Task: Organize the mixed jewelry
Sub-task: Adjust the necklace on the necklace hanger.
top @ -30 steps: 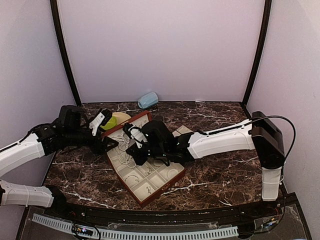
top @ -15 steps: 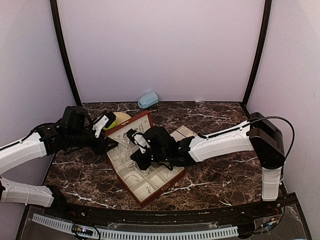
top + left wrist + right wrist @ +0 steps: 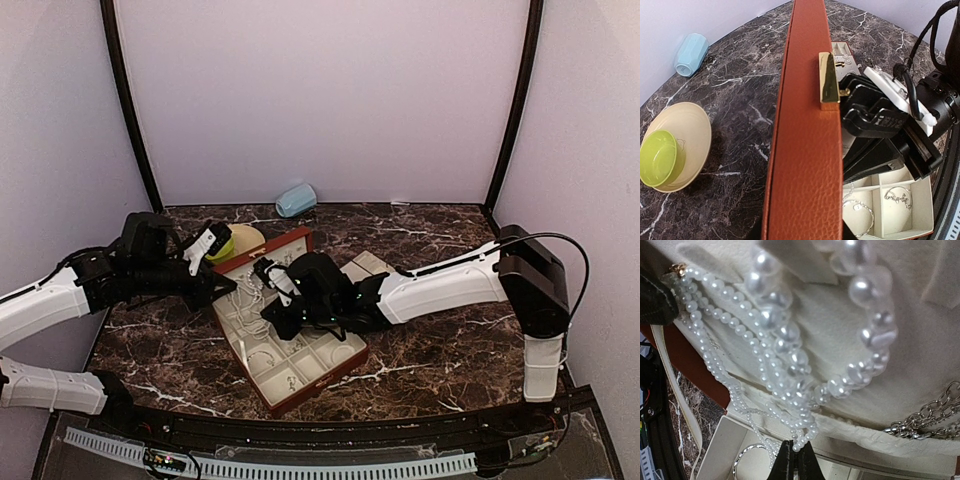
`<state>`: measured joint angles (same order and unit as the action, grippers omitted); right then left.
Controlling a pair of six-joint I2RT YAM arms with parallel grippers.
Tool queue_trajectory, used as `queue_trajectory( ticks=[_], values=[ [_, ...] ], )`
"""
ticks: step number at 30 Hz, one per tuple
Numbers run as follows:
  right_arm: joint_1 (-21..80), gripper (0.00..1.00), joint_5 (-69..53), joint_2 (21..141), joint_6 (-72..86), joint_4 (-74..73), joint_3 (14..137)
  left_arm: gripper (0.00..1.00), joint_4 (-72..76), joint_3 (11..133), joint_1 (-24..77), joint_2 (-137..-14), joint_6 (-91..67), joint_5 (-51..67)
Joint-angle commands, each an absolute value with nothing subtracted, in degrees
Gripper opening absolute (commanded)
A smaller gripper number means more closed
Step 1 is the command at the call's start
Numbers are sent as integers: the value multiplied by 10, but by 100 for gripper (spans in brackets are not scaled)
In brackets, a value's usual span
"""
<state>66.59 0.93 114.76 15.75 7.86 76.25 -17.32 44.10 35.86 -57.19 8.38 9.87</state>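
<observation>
My right claw (image 3: 795, 462) is closed tight. A bundle of fine bead strands (image 3: 740, 335) runs straight down into its tips, so I judge it has a pinch on them right at the bottom of their loop. Just left of the tips a thin bangle (image 3: 746, 456) lies in a compartment of the case (image 3: 300, 385). Above the tips the strands fan out over the cream lining, tangled with 1 large pearl strand (image 3: 867, 335), and further off to the right there is a silvery chain (image 3: 930, 415). I expect all of this to handle as light, limp and slippery. The beads will roll between the pads, a strand will drag its neighbours along, and a hard tug could snap the thread. I would take a strand at a free loop well clear of the knot, across the thread between 2 beads, and lift it slowly. Beyond the right claw, on the far side of the raised lid (image 3: 805, 150) with its gold clasp (image 3: 829, 80), my left claw (image 3: 222, 268) sits at the lid's edge. It is about a third open and most likely grips the lid. Past it, a green bowl (image 3: 657, 157) rests on a cream plate (image 3: 690, 125), and a pale blue object (image 3: 690, 47) sits farthest back on the table (image 3: 440, 340).
</observation>
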Motion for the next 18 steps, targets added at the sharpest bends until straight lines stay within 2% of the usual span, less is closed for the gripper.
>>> queue_trajectory(
  ticks=[1,9,18],
  values=[
    [664,0,31,1117,167,102,764,13,-173,434,356,-553,95,103],
    [664,0,97,1073,154,131,761,8,-171,428,356,-553,97,99],
    [658,0,120,1109,141,142,794,4,-169,424,357,-552,98,102]
  ],
)
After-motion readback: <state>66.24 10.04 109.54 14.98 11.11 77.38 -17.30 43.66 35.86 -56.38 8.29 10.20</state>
